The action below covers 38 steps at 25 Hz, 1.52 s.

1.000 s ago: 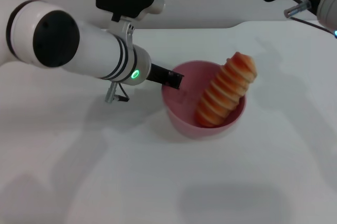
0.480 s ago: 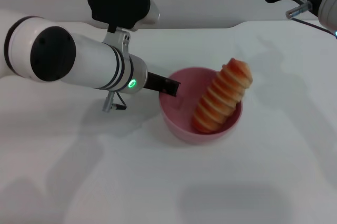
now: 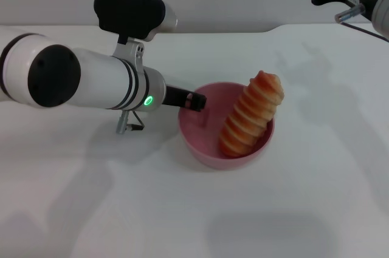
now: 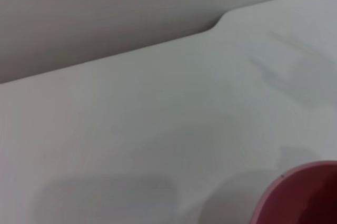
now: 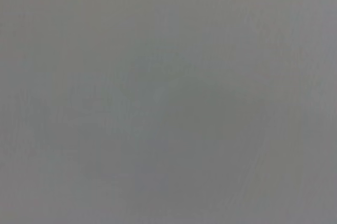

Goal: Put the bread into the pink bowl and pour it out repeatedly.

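One left hand (image 3: pixel 196 101) on bowl rim (image 3: pixel 189 139)

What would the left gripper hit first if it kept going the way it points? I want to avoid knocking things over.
Probably the bread. The left gripper sits at the left rim of the pink bowl and points across it, toward the loaf leaning on the far side, though depth is hard to judge.

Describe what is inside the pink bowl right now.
The bread stands tilted in the pink bowl, its top sticking out past the rim. The left gripper grips the bowl's left rim. The bowl's floor under the bread is hidden.
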Motion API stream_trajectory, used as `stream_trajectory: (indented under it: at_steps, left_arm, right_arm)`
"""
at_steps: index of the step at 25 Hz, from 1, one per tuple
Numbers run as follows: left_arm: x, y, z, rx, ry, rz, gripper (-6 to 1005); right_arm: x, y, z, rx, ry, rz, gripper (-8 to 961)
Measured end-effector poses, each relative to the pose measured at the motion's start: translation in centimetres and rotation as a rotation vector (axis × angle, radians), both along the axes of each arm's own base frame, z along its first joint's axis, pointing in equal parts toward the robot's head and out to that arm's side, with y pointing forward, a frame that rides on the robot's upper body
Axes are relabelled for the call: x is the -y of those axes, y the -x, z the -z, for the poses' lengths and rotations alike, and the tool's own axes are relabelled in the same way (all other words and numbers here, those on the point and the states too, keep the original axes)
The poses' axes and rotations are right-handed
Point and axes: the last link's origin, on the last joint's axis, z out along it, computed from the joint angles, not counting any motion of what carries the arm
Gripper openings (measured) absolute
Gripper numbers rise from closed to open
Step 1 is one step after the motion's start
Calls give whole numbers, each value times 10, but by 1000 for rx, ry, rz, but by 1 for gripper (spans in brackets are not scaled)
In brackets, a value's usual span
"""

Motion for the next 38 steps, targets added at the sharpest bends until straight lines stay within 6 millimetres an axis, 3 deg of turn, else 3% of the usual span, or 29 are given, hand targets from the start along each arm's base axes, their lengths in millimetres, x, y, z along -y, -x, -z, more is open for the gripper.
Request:
stream_trajectory:
  at_steps: [7,9,10,13,14,15,18,21,27,30,38]
  left_arm:
    - [-7,-4,-8,21,-77,91,443]
    - [-16,-11,-23,55,-161,161,538]
    - [-22,-16,-40,81,-251,226,585]
    - [-32,-21,-70,106,-405,316,639]
    - [-32,-21,-70,106,-405,316,657]
    - [-37,-19,-94,105,-527,367,675]
    - [-39,-9,-113,78,-633,400,729]
    - [-37,14,-123,43,-710,390,783]
    - [-24,66,-118,0,-807,321,810]
    - [-11,78,-105,-4,-839,349,810]
    - [10,93,-74,91,-826,327,810]
  right_arm:
    - [0,-3,0,-13,-5,2,664]
    - [0,-2,-1,-23,-21,-19,664]
    - [0,-2,-2,-24,-33,-35,664]
    - [-2,-6,-10,-8,-97,-100,666]
    - [-2,-8,-12,-4,-115,-115,666]
    - [-2,-13,-14,-9,-144,-144,666]
    - [2,-35,-17,-44,-219,-219,666]
    - [9,-64,-17,-90,-278,-261,666]
    - [30,-132,-18,-264,-382,-132,666]
    - [41,-159,-19,-297,-442,-102,666]
    - [76,-193,-7,-301,-510,-143,666]
